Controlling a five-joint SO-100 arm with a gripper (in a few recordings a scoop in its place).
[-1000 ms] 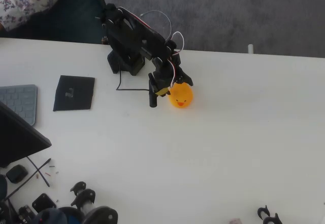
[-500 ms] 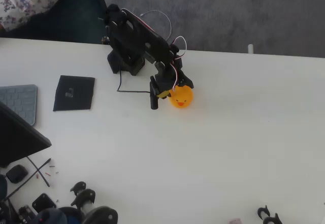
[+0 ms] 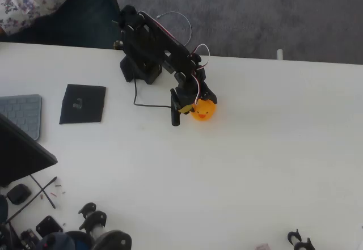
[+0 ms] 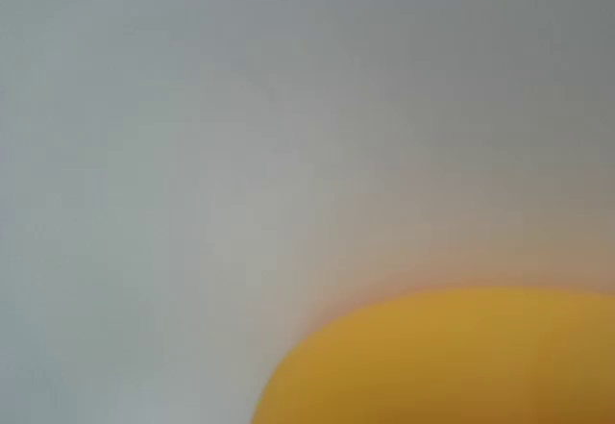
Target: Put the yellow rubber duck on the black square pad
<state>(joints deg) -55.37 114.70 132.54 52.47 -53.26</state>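
Note:
The yellow rubber duck [image 3: 203, 110] sits on the white table [image 3: 255, 159] near the middle, its beak toward the bottom of the overhead view. My black gripper [image 3: 190, 111] hangs over its upper left side and looks open. One long finger [image 3: 176, 117] stands on the table left of the duck, and the other jaw sits above the duck's back. In the wrist view the duck [image 4: 452, 361] is a blurred yellow dome at the bottom edge. The black square pad [image 3: 83, 104] lies flat far to the left, apart from both.
A grey keyboard [image 3: 21, 114] and a dark laptop edge [image 3: 20, 153] sit at the left edge. Black parts and cables [image 3: 68, 227] lie along the bottom left. The arm's base [image 3: 139, 68] stands at the table's far edge, with a cable [image 3: 148, 104] trailing toward the gripper.
The arm has reached slightly further right and down, bringing the gripper closer around the duck. The duck has barely shifted.

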